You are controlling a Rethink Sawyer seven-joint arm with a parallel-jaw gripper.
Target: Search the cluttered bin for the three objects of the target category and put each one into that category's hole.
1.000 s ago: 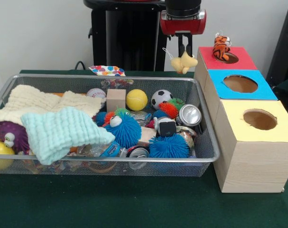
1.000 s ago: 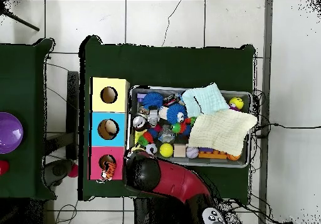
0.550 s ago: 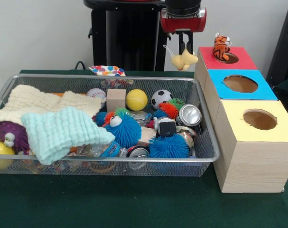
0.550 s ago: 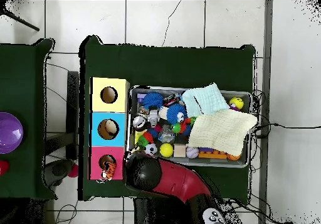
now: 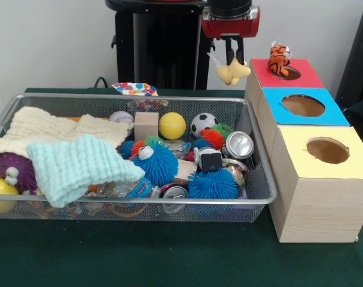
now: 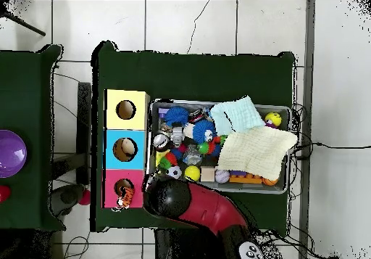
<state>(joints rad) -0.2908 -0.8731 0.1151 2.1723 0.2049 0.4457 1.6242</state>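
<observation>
Now I see the gripper (image 5: 234, 58) clenched on a small yellow plush toy (image 5: 232, 72), dangling above the wire bin's (image 5: 169, 100) far corner, just beside the red-topped box (image 5: 301, 75).

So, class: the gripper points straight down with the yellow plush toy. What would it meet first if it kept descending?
Probably the wire bin's far rim or the green table beside it; depth is unclear. The gripper and yellow plush toy hang left of the red box.

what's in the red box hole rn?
A tiger plush sticks out of the red box hole, upper body above the rim. Anything deeper inside is hidden. The pincer holds a yellow plush beside the box.
</observation>
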